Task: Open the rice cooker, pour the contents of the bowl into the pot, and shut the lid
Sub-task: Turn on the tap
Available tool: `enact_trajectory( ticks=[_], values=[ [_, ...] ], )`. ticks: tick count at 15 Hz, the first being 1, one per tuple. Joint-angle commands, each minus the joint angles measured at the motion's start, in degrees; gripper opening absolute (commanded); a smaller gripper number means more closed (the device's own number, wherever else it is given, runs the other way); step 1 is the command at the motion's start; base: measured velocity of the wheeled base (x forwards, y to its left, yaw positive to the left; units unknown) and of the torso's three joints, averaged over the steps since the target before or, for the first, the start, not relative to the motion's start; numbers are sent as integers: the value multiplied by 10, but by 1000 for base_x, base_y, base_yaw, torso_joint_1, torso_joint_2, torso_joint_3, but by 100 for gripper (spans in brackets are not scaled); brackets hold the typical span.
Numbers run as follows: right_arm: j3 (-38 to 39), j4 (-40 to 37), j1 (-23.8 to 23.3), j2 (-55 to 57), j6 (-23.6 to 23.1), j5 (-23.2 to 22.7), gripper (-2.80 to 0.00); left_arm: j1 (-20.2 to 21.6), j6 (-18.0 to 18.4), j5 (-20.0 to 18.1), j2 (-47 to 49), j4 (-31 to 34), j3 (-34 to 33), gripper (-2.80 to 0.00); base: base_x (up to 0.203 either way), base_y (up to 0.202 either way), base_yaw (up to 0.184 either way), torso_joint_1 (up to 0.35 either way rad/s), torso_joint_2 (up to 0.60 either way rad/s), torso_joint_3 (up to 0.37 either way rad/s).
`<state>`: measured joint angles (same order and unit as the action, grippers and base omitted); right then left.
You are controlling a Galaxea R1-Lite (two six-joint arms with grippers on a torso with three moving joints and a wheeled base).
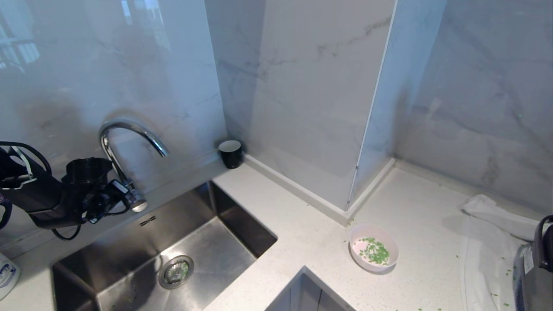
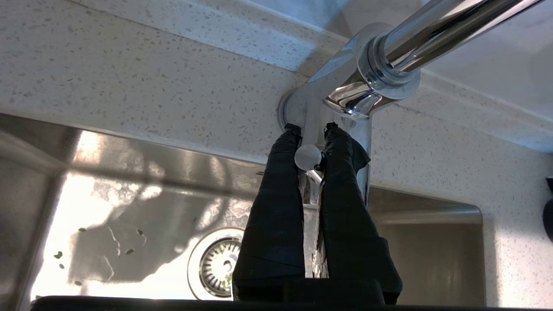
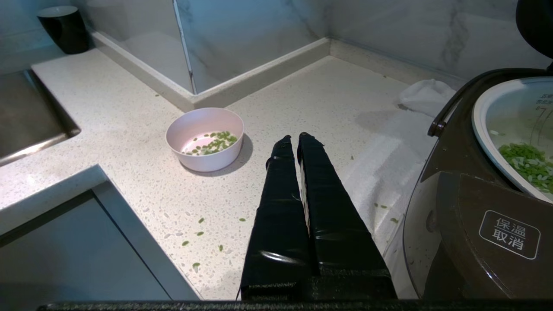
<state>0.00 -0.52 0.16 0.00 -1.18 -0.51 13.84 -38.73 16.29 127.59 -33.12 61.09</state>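
Note:
The pale pink bowl [image 1: 373, 254] [image 3: 205, 138] stands upright on the white counter with a few green bits of the contents [image 3: 214, 142] in it. The dark rice cooker [image 3: 466, 207] stands open at the far right. Its white pot [image 3: 488, 125] is uncovered and holds green bits and pale grains [image 3: 527, 157]. A dark rounded piece [image 3: 535, 21] above it looks like the raised lid. My left gripper [image 2: 309, 127] [image 1: 129, 196] is over the sink, shut on the tap's lever [image 2: 307, 156]. My right gripper [image 3: 293, 137] hangs shut and empty between bowl and cooker.
A chrome tap [image 1: 129, 129] arches over the steel sink [image 1: 129, 259]. A black cup [image 1: 230, 153] stands in the wall corner. A white cloth [image 1: 497, 216] lies under and behind the cooker. Green bits [image 3: 198, 233] are scattered near the counter's front edge.

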Motion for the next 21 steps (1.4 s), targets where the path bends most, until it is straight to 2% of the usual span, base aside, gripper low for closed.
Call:
enact_trajectory(
  ticks=[1, 21],
  values=[
    [0, 0, 0, 0, -1, 0, -280, 2, -2, 1, 0, -1, 0, -280, 0, 0, 0, 0, 0, 0],
    [0, 0, 0, 0, -1, 0, -280, -14, 13, 3, -7, 0, -12, -280, 0, 0, 0, 0, 0, 0]
  ],
)
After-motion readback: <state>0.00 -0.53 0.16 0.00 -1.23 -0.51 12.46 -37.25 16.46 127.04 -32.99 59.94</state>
